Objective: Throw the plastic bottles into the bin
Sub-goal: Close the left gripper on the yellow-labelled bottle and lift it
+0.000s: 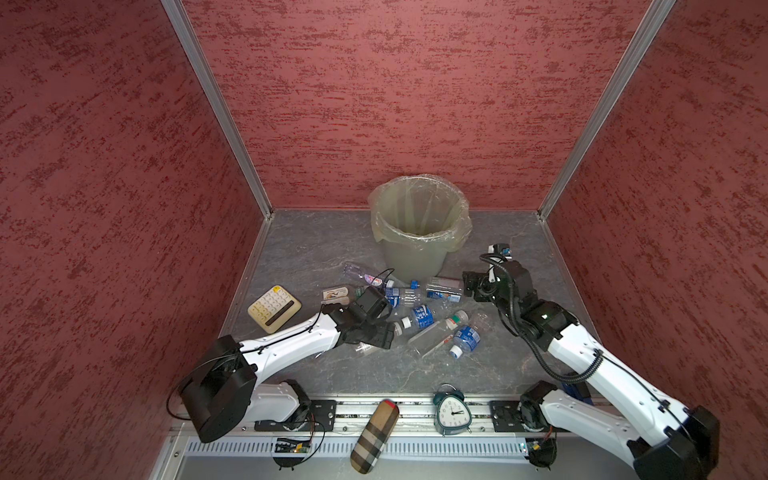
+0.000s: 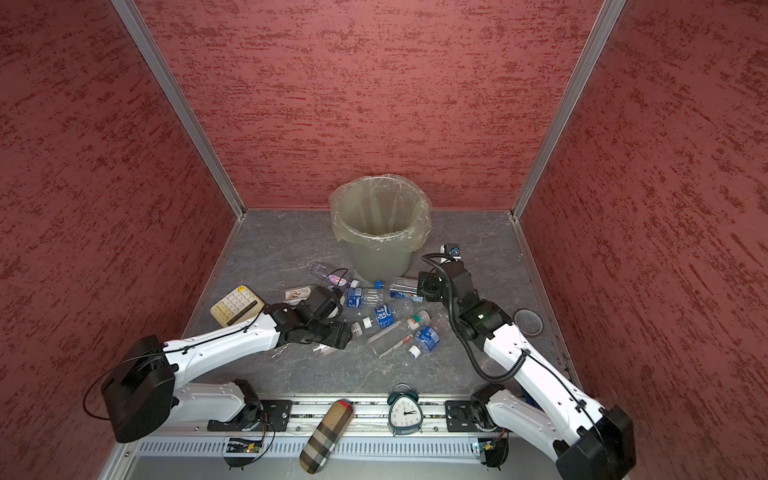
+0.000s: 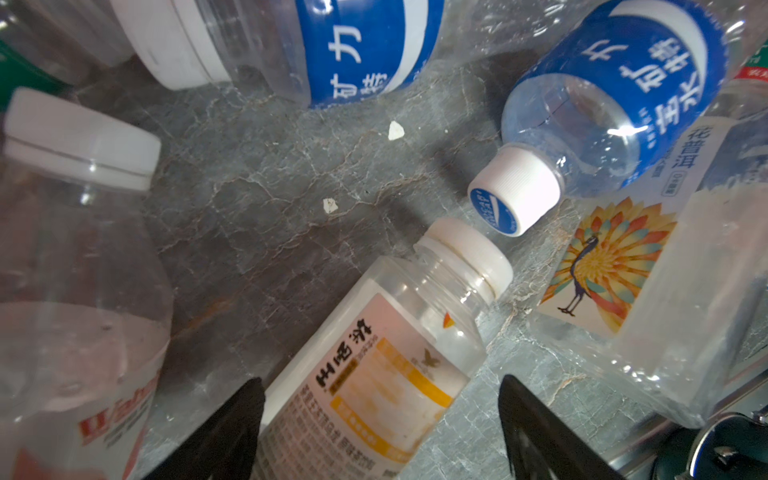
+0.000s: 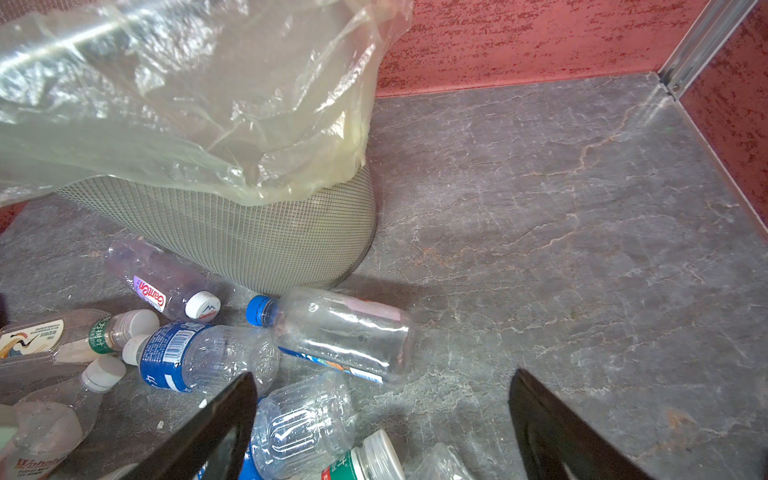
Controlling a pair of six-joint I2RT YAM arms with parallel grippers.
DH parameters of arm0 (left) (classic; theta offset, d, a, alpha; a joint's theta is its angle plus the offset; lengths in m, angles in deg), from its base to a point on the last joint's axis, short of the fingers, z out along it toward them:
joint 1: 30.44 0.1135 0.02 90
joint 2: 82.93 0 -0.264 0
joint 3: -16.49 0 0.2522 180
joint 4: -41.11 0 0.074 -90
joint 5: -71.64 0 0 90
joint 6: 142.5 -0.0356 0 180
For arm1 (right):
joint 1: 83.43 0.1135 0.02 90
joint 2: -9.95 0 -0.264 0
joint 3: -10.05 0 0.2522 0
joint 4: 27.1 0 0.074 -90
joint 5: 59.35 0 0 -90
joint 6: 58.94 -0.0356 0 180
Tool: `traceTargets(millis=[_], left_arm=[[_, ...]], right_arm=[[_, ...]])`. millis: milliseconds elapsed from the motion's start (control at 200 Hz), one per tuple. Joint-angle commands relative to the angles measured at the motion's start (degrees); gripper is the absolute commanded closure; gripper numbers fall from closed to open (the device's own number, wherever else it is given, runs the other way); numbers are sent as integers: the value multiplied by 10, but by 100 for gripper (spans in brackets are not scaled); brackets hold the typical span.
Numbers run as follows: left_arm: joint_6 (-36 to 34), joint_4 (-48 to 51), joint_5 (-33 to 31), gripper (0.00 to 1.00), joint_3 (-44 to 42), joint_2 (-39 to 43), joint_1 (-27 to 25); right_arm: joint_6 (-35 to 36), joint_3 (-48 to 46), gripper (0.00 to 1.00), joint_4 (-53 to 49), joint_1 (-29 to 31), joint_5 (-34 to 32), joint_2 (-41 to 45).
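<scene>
Red textured walls (image 1: pixel 374 104) box in your workspace, and the grey marbled tabletop (image 1: pixel 307 249) runs to their foot. Your two white arms reach in from the near rail (image 1: pixel 415 409) — the left arm (image 1: pixel 286 345) low over the heap, the right arm (image 1: pixel 582 353) angled toward the bin. The bin (image 1: pixel 415 259) stands upright near the back wall, its yellowish bag (image 1: pixel 382 232) folded over the rim. On the rail you have the plaid case (image 1: pixel 375 436) and a green alarm clock (image 1: pixel 452 413). The cream calculator (image 1: pixel 274 308) lies near the left edge of the tabletop.

The plastic bottles (image 1: pixel 424 316) all lie on their sides on the tabletop, scattered just in front of the bin and between your two grippers. Your left gripper (image 3: pixel 376 380) is down among them with its jaws apart, straddling a bottle with a beige-orange label (image 3: pixel 399 332) — one finger close at its side, the other clear of it. Your right gripper (image 4: pixel 382 374) hangs with its jaws spread wide and nothing held, near a blue-capped bottle (image 4: pixel 340 332) that lies right by the bin's foot.
</scene>
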Motion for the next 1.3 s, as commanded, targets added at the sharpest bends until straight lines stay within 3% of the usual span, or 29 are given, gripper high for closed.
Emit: traceTargets(millis=[0, 130, 296, 802, 1032, 1293], left_arm=[[9, 6, -13, 12, -5, -12, -6], [15, 2, -15, 14, -9, -13, -9], [20, 0, -12, 29, -10, -18, -11], [42, 7, -19, 30, -14, -39, -13], [43, 7, -23, 43, -10, -39, -14], [44, 12, -42, 53, -19, 8, -14]], right_arm=[[-10, 1, 5, -9, -2, -9, 8], [-10, 1, 5, -10, -2, -7, 8], [-10, 0, 6, -8, -2, -5, 5], [-10, -6, 6, -4, -2, -1, 5], [-7, -7, 13, -1, -2, 3, 3], [-6, -11, 13, 7, -2, 7, -4]])
